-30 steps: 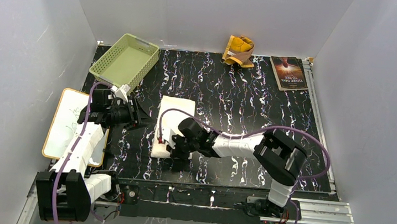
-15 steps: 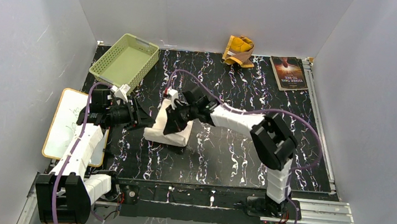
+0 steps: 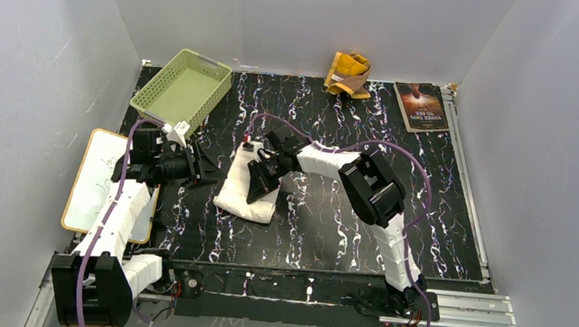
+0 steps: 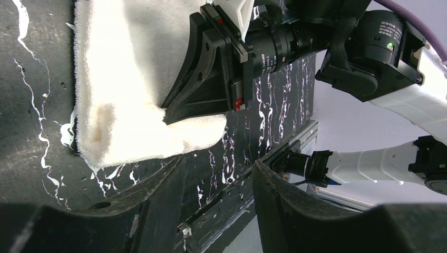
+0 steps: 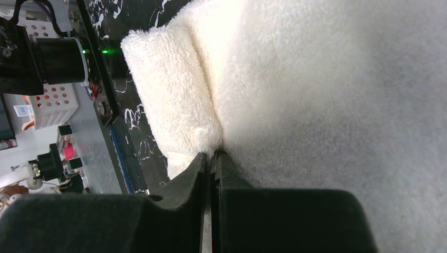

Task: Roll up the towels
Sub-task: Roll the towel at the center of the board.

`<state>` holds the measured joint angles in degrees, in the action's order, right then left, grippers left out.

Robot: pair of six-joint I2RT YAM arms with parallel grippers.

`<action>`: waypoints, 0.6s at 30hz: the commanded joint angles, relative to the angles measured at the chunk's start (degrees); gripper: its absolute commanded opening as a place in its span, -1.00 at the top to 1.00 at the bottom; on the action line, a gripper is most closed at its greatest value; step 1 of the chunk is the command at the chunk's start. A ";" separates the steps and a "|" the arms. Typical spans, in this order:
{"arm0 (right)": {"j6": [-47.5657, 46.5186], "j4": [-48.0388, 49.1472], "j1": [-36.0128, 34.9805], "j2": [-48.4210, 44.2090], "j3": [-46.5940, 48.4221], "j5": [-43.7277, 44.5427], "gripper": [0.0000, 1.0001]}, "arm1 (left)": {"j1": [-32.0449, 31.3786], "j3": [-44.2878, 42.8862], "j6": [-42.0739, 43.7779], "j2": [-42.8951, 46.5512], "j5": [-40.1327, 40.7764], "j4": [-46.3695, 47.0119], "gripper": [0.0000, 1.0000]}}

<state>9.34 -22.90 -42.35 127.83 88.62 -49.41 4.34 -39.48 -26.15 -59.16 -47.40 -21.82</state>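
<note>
Swinging away from the near edge, the right arm is now reaching in toward the green basket. The cream-white towel, long and flat a second ago, is now lying shorter and skewed, with one end doubled over into a thick fold.

The black marbled table is carrying everything. The left arm is stretching up on the near side of the basket, ending just short of its near corner. A whiteboard is lying nearer than the basket, partly under that arm. The cream-white towel is lying to the basket's right and nearer than it. A dark-covered book is lying well to the basket's right, level with it. The mustard-yellow towel is sitting crumpled between the basket and the book, closer to the book, and well apart from both arms.

The right gripper is pressing down on the cream-white towel with its jaws closed tight and its tips in the crease beside the fold. Whether any cloth is nipped between them cannot be told. The left gripper is hovering just near of the basket's corner, its fingers parted about halfway and holding nothing.
</note>
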 commanded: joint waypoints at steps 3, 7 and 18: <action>0.99 4.94 0.89 -0.03 -0.85 0.75 1.00 | 0.17 3.29 -4.86 0.65 -3.72 2.89 0.11; 2.42 5.89 0.92 -1.55 -0.42 1.01 1.00 | 0.15 3.80 -5.23 0.52 -3.40 3.67 0.14; 6.09 7.94 -0.61 -10.89 -0.62 -0.78 1.00 | 0.22 -0.82 -4.62 -0.21 -3.23 2.07 0.14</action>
<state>13.50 -19.68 -41.98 123.63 88.25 -48.82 4.34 -37.95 -28.77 -59.59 -48.53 -18.17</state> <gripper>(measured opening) 0.024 0.432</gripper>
